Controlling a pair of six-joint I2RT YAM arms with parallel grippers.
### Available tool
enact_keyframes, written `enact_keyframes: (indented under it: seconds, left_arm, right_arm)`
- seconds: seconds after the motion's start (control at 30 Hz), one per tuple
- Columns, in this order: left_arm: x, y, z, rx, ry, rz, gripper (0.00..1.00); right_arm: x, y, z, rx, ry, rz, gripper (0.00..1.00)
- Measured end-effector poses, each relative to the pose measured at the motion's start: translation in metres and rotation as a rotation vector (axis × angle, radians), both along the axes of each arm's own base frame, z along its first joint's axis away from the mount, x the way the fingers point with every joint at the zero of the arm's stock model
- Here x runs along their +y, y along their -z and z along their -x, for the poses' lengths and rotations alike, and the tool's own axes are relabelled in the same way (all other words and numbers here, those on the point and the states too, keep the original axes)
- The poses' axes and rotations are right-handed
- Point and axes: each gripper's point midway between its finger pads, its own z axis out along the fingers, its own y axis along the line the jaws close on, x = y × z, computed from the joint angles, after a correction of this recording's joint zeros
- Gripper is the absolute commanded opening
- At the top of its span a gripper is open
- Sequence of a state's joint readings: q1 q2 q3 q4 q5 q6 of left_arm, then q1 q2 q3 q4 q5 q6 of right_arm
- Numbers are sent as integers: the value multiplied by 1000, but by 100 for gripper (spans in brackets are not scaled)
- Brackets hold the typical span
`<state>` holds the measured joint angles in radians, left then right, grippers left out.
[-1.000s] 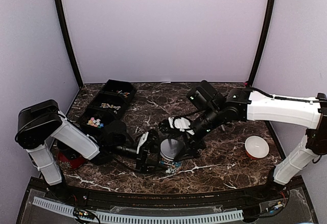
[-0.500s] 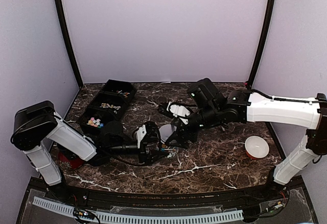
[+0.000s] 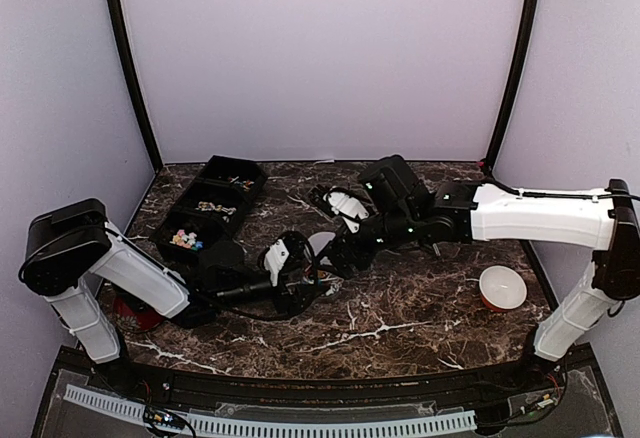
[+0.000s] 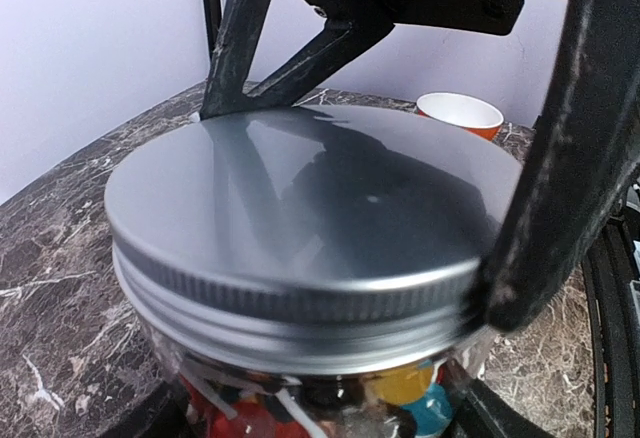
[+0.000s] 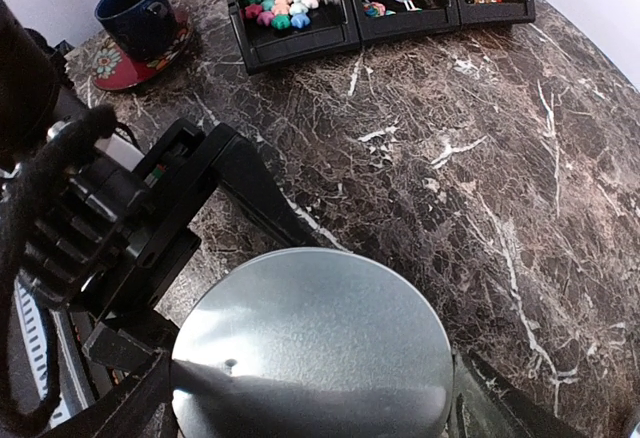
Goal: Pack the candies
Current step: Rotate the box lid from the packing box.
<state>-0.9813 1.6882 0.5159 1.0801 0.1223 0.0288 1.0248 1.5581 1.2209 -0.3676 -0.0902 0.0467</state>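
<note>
Two grips: left end effector (image 3: 305,276) clamps jar (image 4: 165,358), right end effector (image 5: 315,403) clamps lid (image 4: 300,188); candies (image 4: 405,383) mostly hidden.

Tiny pastel candies (image 5: 285,3), heaped in end bin compartment (image 5: 296,50) (more inside lidded jar (image 4: 300,208))

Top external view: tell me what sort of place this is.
Probably a robot lab cell, not a home: plain lilac walls box in a marble-patterned table, a left arm and right arm are bolted at its near edge, and black bins hold sorted candies, plus a jar with a metal lid.
</note>
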Motion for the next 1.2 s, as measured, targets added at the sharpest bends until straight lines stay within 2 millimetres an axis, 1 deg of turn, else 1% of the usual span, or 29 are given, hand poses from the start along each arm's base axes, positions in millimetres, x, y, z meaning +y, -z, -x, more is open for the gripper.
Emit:
enact_keyframes:
  seconds: [0.1, 0.37, 0.53, 0.7, 0.77, 0.83, 0.93, 1.0, 1.2]
  left_arm:
    - [1, 2, -3, 0, -29, -7, 69]
    - [3, 1, -6, -5, -57, -8, 69]
    - [6, -2, -12, -15, -94, 1, 69]
    - [7, -4, -13, -17, -98, 6, 69]
    - [6, -6, -11, -18, -87, 10, 70]
    - [6, -9, -7, -19, -58, 18, 69]
    - [1, -16, 4, -18, 24, 38, 70]
    - [-3, -19, 15, -14, 99, 50, 70]
    - [-13, -21, 54, 18, 330, 72, 69]
  right_arm:
    - [1, 1, -4, 5, 28, -3, 83]
    - [1, 0, -6, 12, 58, -7, 99]
    - [-6, -6, -1, 9, 53, -19, 98]
    - [-12, -18, 15, 7, -19, -52, 98]
    - [-16, -19, 22, -5, -60, -53, 97]
    - [-25, -17, 31, -28, -109, -34, 98]
    - [-41, -14, 42, -72, -184, 4, 98]
    - [-48, -20, 49, -119, -250, 20, 98]
    - [-56, -37, 68, -231, -445, 21, 98]
